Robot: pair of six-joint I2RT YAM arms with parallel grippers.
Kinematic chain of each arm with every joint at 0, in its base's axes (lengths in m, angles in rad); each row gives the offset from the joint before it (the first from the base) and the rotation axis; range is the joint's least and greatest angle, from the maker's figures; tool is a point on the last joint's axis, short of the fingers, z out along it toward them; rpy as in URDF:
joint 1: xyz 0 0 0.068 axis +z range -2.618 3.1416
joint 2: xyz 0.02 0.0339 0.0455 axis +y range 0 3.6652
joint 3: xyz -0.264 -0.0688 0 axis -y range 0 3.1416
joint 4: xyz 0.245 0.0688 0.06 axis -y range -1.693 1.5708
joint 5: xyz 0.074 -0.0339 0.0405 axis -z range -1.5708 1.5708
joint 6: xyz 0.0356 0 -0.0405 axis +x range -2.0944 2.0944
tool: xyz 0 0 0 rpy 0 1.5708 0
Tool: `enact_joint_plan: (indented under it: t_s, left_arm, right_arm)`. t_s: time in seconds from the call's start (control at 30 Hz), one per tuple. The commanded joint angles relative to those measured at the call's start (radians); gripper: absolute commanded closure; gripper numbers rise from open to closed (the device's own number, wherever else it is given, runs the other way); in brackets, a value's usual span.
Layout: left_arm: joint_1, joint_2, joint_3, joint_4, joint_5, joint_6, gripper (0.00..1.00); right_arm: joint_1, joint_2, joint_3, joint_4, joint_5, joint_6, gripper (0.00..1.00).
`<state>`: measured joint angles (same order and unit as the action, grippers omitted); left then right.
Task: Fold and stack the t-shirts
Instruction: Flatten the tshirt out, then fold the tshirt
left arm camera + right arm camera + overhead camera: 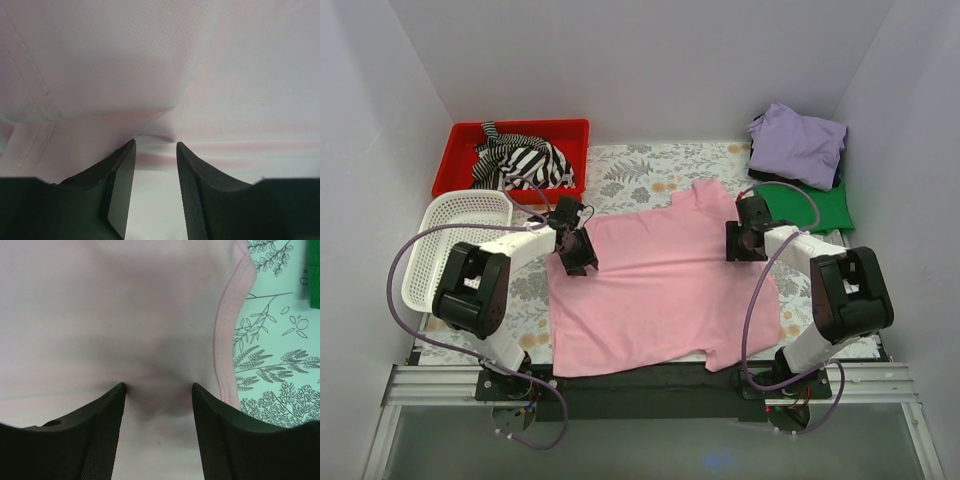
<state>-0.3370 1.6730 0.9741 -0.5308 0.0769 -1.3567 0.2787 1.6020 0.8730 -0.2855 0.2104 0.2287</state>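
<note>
We can read no text, label, brand, number or sign in any of the three views. The pink tee (660,290) is plain fabric, and the tabletop (640,165) cover carries only a printed leaf and flower pattern.
</note>
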Motion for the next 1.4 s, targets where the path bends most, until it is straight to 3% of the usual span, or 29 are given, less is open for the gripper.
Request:
enact_joint_plan:
  t_s: [0.0, 0.13, 0.23, 0.47, 0.57, 0.83, 1.27, 1.3, 1.33, 1.37]
  left_arm:
    - [-0.011, -0.056, -0.011, -0.112, -0.101, -0.001, 0.62]
    - [-0.011, -0.081, 0.093, -0.092, -0.150, 0.047, 0.62]
    - [-0.010, -0.047, 0.254, -0.081, -0.209, 0.079, 0.61]
    - [0.009, 0.071, 0.469, -0.196, -0.410, 0.067, 0.61]
    - [0.010, 0.060, 0.439, -0.221, -0.440, 0.062, 0.61]
    - [0.085, -0.033, 0.229, -0.173, -0.359, -0.013, 0.58]
    - [0.156, 0.021, 0.193, -0.111, -0.240, -0.010, 0.49]
    - [0.156, 0.022, 0.193, -0.104, -0.226, -0.015, 0.46]
    - [0.156, 0.024, 0.192, -0.101, -0.220, -0.021, 0.23]
    - [0.156, 0.027, 0.190, -0.094, -0.203, -0.012, 0.21]
  right_arm:
    - [-0.023, -0.080, -0.032, -0.029, 0.002, -0.040, 0.38]
    - [-0.021, -0.198, 0.007, -0.003, -0.095, -0.035, 0.36]
    - [-0.016, -0.232, 0.078, 0.006, -0.128, -0.043, 0.35]
    - [-0.016, -0.139, 0.221, 0.020, -0.115, -0.071, 0.33]
    - [-0.018, -0.106, 0.245, 0.020, -0.129, -0.072, 0.33]
    - [-0.018, -0.082, 0.235, 0.025, -0.141, -0.072, 0.33]
    - [-0.016, -0.080, 0.192, 0.032, -0.160, -0.072, 0.33]
    - [-0.016, -0.079, 0.192, 0.032, -0.161, -0.072, 0.33]
    - [-0.016, -0.079, 0.192, 0.034, -0.164, -0.074, 0.33]
    - [-0.016, -0.074, 0.190, 0.034, -0.164, -0.072, 0.33]
